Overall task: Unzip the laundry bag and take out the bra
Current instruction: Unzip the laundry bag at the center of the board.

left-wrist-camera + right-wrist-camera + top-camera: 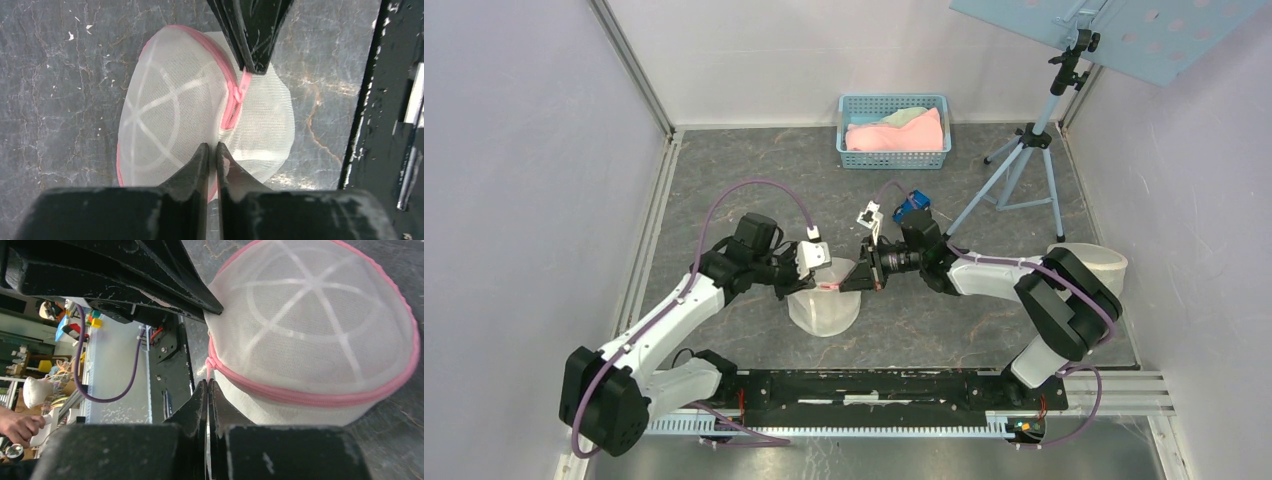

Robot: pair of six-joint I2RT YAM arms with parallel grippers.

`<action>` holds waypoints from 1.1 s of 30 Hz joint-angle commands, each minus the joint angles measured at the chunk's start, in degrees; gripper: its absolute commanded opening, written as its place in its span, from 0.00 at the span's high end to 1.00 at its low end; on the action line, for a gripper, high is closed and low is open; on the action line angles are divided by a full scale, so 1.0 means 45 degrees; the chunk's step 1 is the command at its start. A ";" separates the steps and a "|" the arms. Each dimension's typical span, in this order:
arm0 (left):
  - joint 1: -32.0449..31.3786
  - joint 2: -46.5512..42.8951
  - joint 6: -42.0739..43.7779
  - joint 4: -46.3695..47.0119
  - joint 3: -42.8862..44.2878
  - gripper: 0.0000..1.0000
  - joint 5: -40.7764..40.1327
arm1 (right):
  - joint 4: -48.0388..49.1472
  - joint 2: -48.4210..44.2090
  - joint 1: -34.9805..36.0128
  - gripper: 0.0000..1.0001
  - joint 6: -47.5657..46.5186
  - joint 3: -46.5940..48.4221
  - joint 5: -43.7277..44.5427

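The laundry bag (824, 312) is a white mesh dome with a pink zipper (310, 396) round its rim, held up over the grey table. My left gripper (213, 148) is shut on a fold of the bag's mesh (170, 105) beside the zipper. My right gripper (207, 384) is shut on the pink zipper pull (236, 93), and its fingers (255, 55) come in from the far side in the left wrist view. In the top view both grippers meet over the bag's far edge, left gripper (822, 275) and right gripper (852, 283). The bra is hidden.
A blue basket (894, 155) with pink and green cloth stands at the back. A tripod (1024, 165) stands back right, with a white tub (1106, 264) beside the right arm. The black mounting rail (874, 385) runs along the near edge.
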 commanded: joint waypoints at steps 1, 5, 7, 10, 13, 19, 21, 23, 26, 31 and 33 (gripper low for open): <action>-0.0007 0.0513 0.1229 0.0587 0.0000 0.89 -0.0669 | -0.0344 -0.0100 -0.0482 1.00 -0.0827 0.0302 0.0029; 0.0003 0.1056 0.2195 0.0499 0.0184 0.98 -0.0710 | -0.0387 -0.0263 -0.0734 1.00 -0.1013 -0.0008 0.0047; 0.0151 0.1269 0.2760 0.0606 0.0290 0.98 -0.0935 | -0.0554 -0.0324 -0.0927 1.00 -0.1195 -0.0140 -0.0005; 0.0602 0.1664 0.3352 0.0725 0.0708 0.98 -0.0814 | -0.0765 -0.0492 -0.1296 1.00 -0.1528 -0.0202 0.0027; 0.0957 0.2006 0.3704 0.0674 0.1194 0.98 -0.0507 | -0.0666 -0.0557 -0.1345 1.00 -0.1570 -0.0153 0.0103; 0.1069 0.1561 0.2860 -0.0380 0.2058 0.67 0.0456 | 0.0470 -0.0316 -0.1112 1.00 -0.0513 -0.0212 -0.0059; 0.1053 0.0996 0.2326 -0.1174 0.2247 0.54 0.1219 | 0.0848 -0.0245 -0.1014 1.00 -0.0100 -0.0231 -0.0069; 0.1040 0.0376 0.1741 -0.1673 0.2264 0.46 0.1680 | 0.1405 -0.0177 -0.0910 1.00 0.0398 -0.0290 -0.0069; 0.0993 -0.0316 0.1441 -0.1896 0.1926 0.35 0.1431 | 0.1877 0.0004 -0.0715 1.00 0.0842 -0.0290 -0.0040; 0.0819 0.0205 0.0860 -0.2053 0.2035 0.32 0.1182 | 0.2235 0.0234 -0.0530 1.00 0.1177 -0.0271 0.0028; 0.0526 0.0651 0.0979 -0.2139 0.2175 0.33 0.1145 | 0.2236 0.0288 -0.0507 1.00 0.1204 -0.0217 0.0014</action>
